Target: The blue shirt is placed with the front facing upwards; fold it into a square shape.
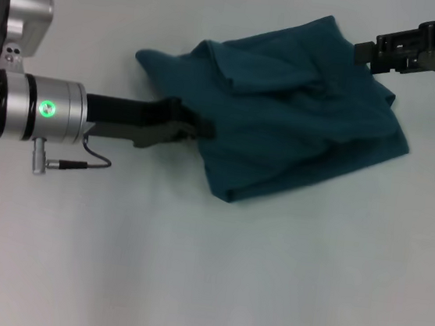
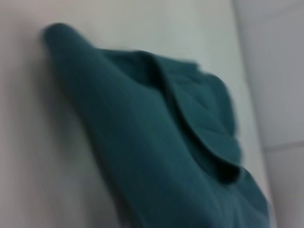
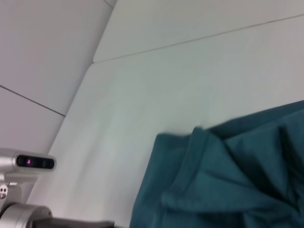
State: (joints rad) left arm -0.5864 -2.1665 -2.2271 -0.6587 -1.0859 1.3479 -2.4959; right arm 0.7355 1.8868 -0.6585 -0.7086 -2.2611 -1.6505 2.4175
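The blue shirt [image 1: 300, 125] lies bunched and partly folded over itself on the white table [image 1: 189, 270], right of centre; no lettering or collar label shows. My left gripper [image 1: 204, 128] reaches in from the left, and its dark fingers are pinched on the shirt's left edge. My right gripper [image 1: 360, 55] comes in from the far right and hovers above the shirt's far right edge. The shirt fills the left wrist view [image 2: 161, 142] as blurred folds. It also shows in the right wrist view [image 3: 228, 185], with a hem fold.
The left arm's silver wrist with a green light [image 1: 47, 108] and its camera [image 1: 22, 19] lie over the table's left side, and its thin cable [image 1: 84, 163] hangs just in front of the wrist. A table edge and wall panels [image 3: 42, 61] show in the right wrist view.
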